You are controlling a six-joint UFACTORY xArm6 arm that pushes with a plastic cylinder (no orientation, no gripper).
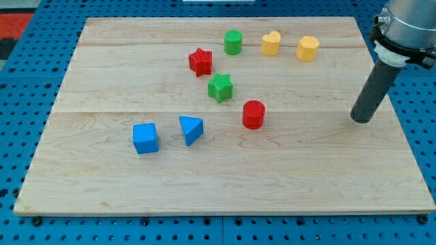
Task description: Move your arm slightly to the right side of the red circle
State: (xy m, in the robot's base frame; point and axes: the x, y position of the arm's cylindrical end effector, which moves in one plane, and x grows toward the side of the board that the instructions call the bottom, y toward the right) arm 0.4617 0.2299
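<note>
The red circle [253,113] stands on the wooden board [102,184] a little right of the middle. My tip [362,120] rests on the board far to the view's right of the red circle, at about the same height in the view and well apart from it. No block touches the tip. The dark rod rises from the tip toward the view's top right corner.
A red star [200,61], a green star [220,88], a green cylinder [233,42], a yellow heart [271,43] and a yellow hexagon [307,48] lie above the red circle. A blue cube [145,138] and a blue triangle [191,129] lie to its left.
</note>
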